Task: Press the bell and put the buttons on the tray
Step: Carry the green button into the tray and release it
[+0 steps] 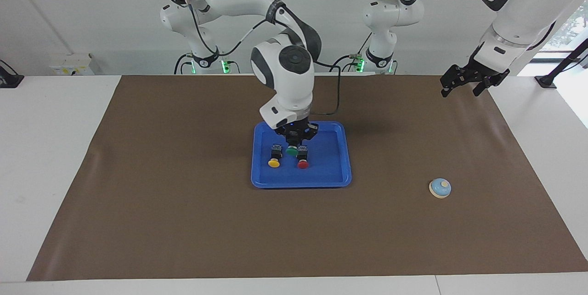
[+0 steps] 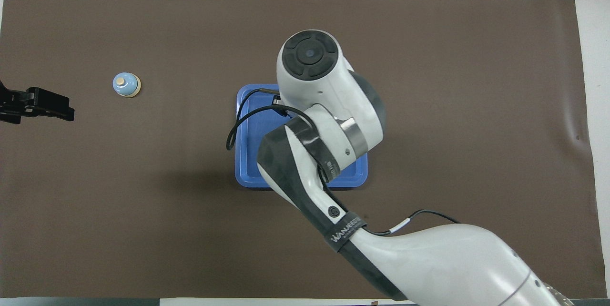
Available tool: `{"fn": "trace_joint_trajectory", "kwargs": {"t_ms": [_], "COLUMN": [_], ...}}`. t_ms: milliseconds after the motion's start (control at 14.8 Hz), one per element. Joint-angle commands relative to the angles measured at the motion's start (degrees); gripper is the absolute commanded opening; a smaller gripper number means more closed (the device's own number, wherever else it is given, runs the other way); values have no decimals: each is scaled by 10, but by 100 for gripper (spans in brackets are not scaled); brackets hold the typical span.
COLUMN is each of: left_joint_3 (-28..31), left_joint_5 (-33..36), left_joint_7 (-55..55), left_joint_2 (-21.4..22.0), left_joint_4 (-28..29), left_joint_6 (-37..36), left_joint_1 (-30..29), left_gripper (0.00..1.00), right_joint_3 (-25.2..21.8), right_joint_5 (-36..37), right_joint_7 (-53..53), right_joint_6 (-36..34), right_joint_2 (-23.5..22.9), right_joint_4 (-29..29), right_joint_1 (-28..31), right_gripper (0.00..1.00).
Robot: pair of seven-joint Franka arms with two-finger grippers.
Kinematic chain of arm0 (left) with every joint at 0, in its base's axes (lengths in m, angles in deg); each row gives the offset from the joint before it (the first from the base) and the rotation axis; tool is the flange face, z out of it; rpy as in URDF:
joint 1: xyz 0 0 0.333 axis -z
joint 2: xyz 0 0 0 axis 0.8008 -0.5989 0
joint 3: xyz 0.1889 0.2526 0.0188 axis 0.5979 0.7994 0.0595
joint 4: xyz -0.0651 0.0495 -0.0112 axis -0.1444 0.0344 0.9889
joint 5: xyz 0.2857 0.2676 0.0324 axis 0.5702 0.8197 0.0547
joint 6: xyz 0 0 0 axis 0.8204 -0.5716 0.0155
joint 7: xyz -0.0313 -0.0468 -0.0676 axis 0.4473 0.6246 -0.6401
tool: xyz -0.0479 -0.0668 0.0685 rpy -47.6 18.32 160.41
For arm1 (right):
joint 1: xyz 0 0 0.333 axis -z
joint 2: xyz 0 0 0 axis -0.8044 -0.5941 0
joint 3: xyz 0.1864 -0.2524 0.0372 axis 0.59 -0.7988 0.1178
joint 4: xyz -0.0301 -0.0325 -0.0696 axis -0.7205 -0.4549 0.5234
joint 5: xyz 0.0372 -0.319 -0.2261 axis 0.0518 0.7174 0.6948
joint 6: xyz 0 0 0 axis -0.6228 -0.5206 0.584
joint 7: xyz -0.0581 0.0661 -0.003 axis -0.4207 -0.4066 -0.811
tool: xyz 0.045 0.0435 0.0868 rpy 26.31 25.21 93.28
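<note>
The blue tray lies mid-table; part of it shows in the overhead view. The yellow button and the red button lie in it, caps pointing away from the robots. My right gripper is over the tray, shut on the green button. I cannot tell whether the button touches the tray floor. In the overhead view my right arm hides all three buttons. The bell stands toward the left arm's end. My left gripper waits open, raised over the mat's edge.
A brown mat covers the table. My right arm stretches over the tray from its own end.
</note>
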Motion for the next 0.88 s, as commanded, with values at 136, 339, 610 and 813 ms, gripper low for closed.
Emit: {"fn": "trace_joint_trajectory", "kwargs": {"t_ms": [136,339,610,813], "left_joint_3": [1,1,1,1], "left_joint_5": [-5,-5,-5,-5], "left_joint_7": [4,4,4,4], "left_joint_2": [1,1,0,1], "left_joint_4": [-3,-3,-3,-2], "left_joint_6": [-4,-4,-4,-4], "left_joint_1": [0,0,0,0], "left_gripper": [100,100,100,100], "right_joint_3": [-4,-4,-4,-4], "right_joint_5": [-8,-5,-7,-5], "right_joint_7": [-9,-8,-13,-43], "right_joint_6": [90,136,144,137], "right_joint_2": [-31,-26,-26,-25], "right_joint_4": [-34,-92,-104,-103], "right_joint_1": [-44,-55,-76,-77], "right_gripper": [0,0,0,99]}}
